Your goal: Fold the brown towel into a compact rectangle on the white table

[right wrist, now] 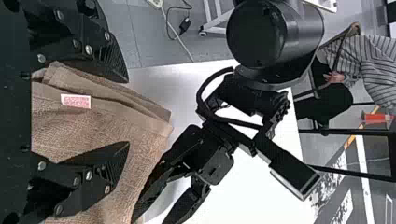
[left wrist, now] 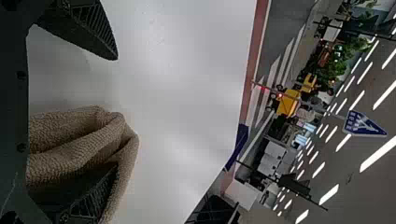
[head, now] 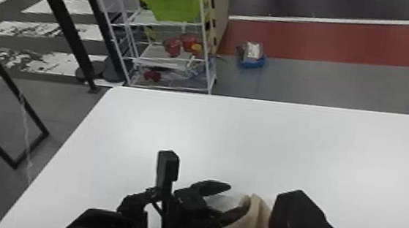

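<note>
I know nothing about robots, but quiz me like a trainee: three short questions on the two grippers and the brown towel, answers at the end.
1. True or false: the left gripper's two fingers stand apart.
2. What shows between the right gripper's fingers? A) a green bin; B) the brown towel; C) a blue tray.
3. Fill in: the small white label on the towel carries ____ print.

Key: 1 true; 2 B; 3 red

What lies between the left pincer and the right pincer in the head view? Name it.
The brown towel, bunched up, lies between the left pincer and the right pincer; the head view shows this.
</note>
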